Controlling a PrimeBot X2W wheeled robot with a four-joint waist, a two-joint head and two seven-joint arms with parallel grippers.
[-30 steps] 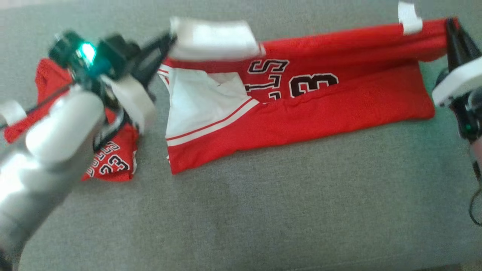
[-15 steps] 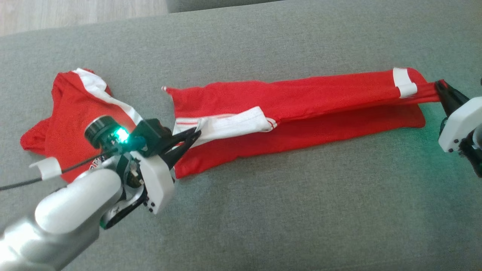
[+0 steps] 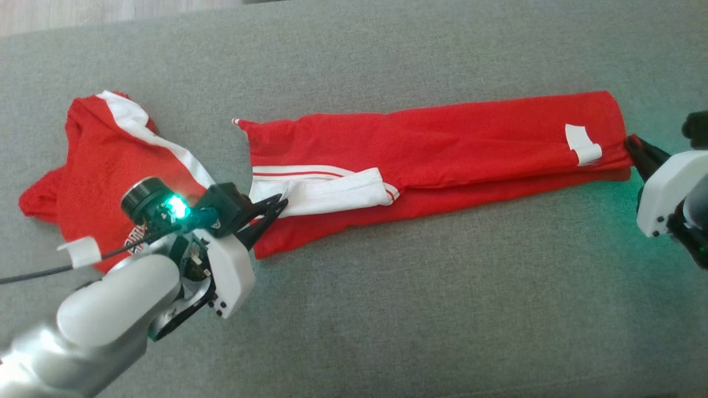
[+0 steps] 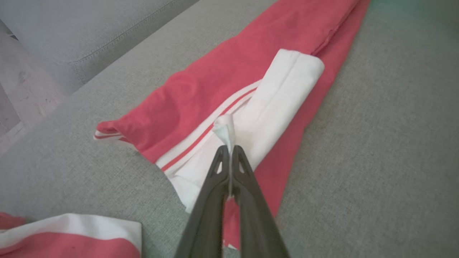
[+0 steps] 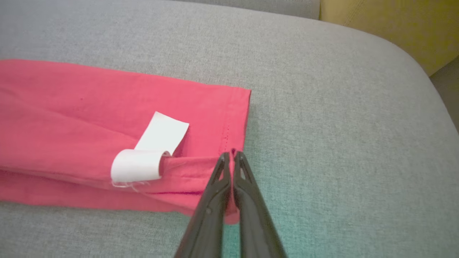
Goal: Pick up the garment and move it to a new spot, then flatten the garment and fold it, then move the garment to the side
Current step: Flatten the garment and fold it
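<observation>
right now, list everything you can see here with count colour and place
garment: one, red with white trim, laid long across the middle of the cushion
label: one, white, curled on the garment near its right end
other jersey: one, red with a white stripe, crumpled at the cushion's left
cushion: one, grey, under both garments
floor: one strip, pale wood, beyond the cushion
yellow surface: one, mustard, past the cushion's rounded corner
left gripper: one, dark fingers, shut on the garment's white trim
right gripper: one, dark fingers, shut on the garment's red hem corner
</observation>
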